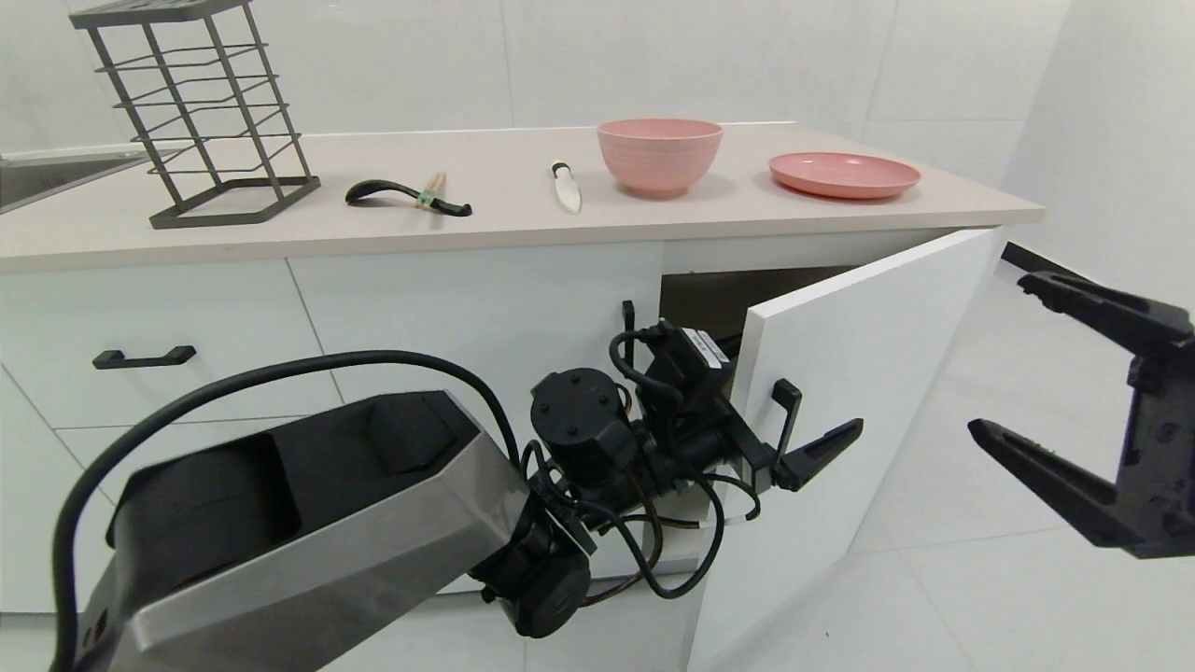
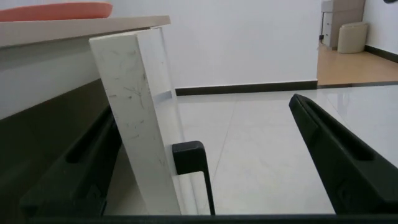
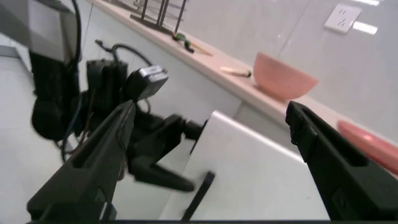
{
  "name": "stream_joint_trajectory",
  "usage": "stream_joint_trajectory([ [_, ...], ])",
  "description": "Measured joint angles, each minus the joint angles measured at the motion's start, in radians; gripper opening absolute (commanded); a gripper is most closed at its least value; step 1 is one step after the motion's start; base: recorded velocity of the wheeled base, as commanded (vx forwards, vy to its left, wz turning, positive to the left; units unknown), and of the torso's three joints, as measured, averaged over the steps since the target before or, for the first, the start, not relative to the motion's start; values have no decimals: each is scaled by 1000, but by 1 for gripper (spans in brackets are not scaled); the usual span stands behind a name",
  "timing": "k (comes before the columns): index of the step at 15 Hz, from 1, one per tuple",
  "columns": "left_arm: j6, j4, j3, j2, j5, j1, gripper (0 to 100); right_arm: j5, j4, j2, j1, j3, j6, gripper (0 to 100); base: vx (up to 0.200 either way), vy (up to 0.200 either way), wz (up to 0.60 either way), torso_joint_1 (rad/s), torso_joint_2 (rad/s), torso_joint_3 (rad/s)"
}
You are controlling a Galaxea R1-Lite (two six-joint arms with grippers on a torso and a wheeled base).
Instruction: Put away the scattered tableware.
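Up front, left gripper [image 2: 202, 109] splayed wide across the cabinet door [image 1: 868, 355] edge, handle [image 1: 786, 401] between the fingers, gripping nothing. Right gripper [image 1: 1004, 355] spread too, empty, hanging over bare floor past the open door. Up on the counter [image 1: 504, 224]: knife [image 1: 565, 185] lying front-to-back, blade toward the front edge. Pink bowl [image 1: 659, 154] and plate [image 1: 844, 174] beside it, black spoon [image 1: 406, 196] crosswise near the rack [image 1: 201, 112].

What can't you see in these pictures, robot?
Head view: inside the cupboard is dark, and its open door covers most of it.
Head view: the pink bowl hides its inside behind its near wall.
Head view: the sink is cut off by the left edge.
Left wrist view: the pink plate is cut off by the left edge.
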Motion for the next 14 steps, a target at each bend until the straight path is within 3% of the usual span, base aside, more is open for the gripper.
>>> stream_joint_trajectory([
  [7, -9, 0, 0, 36, -1, -56, 100, -3, 0, -22, -1, -70, 0, 100, 0, 0, 0, 0, 0, 0],
  [12, -53, 5, -13, 50, -10, -160, 100, -23, 4, -41, -2, -122, 0, 100, 0, 0, 0, 0, 0, 0],
  [14, -72, 13, -67, 62, -10, -223, 100, -24, 4, -50, -1, -142, 1, 100, 0, 0, 0, 0, 0, 0],
])
